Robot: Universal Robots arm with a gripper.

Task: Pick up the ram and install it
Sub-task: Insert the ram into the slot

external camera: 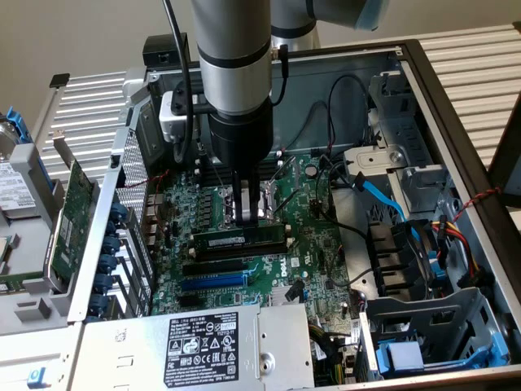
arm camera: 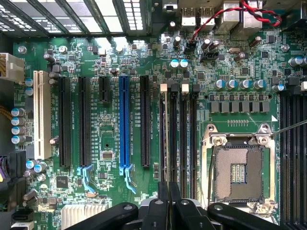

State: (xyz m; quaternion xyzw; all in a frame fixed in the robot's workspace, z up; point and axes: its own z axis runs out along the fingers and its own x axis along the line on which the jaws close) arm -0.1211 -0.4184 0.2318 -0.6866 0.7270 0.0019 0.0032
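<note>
The ram [external camera: 240,242] was matt green board, chips perhaps black plastic; the case [external camera: 326,65] was bare grey metal.

Cropped by frame edge: linkage behind gripper [arm camera: 169,189]. Unreadably small: label on ram [external camera: 240,242] directly beneath it.

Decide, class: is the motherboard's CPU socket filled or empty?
Empty. The CPU socket shows its bare grid of contacts, with no processor or cooler seated over it.
</note>
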